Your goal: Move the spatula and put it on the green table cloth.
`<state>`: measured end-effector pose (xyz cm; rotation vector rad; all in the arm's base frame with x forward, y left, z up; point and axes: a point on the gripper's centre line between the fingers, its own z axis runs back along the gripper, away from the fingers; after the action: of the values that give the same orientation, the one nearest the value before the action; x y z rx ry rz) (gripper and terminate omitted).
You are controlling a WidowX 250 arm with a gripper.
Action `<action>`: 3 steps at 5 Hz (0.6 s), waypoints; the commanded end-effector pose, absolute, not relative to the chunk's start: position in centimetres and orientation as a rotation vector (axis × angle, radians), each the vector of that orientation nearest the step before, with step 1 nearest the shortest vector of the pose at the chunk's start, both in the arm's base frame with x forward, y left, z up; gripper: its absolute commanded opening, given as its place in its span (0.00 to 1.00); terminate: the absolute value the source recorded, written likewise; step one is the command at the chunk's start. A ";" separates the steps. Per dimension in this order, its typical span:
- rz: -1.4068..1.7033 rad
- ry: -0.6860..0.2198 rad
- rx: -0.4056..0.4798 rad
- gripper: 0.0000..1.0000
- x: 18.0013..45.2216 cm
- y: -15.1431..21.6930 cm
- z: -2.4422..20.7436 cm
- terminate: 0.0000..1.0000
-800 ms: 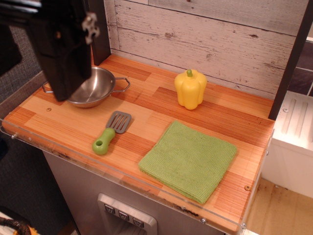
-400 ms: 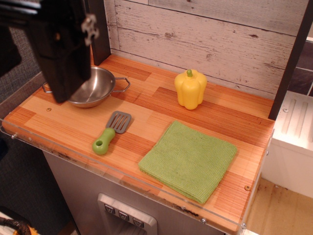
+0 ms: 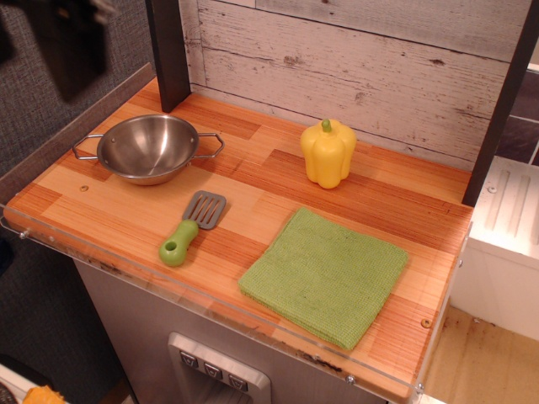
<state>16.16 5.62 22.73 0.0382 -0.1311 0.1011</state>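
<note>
The spatula [image 3: 192,227] lies flat on the wooden counter, its grey slotted blade toward the back and its lime-green handle toward the front left. The green table cloth [image 3: 324,276] lies flat to its right, a short gap away, with nothing on it. My gripper [image 3: 72,46] is a dark blurred shape high in the top left corner, far above and left of the spatula. It is open.
A steel bowl [image 3: 147,149] with two wire handles stands at the back left. A yellow bell pepper [image 3: 328,152] stands at the back, behind the cloth. A dark post [image 3: 168,50] rises at the back left against the plank wall. The counter's front edge has a clear plastic lip [image 3: 210,307].
The gripper has moved left, away from over the bowl, which now shows in full. The spatula, cloth and pepper have not moved.
</note>
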 end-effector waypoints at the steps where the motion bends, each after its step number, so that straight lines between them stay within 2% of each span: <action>1: 0.091 -0.154 0.110 1.00 18.4 9.7 18.2 0.00; 3: 0.151 -0.139 0.111 1.00 19.7 9.0 11.7 0.00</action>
<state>19.54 8.75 10.75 0.1004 -0.1117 0.1563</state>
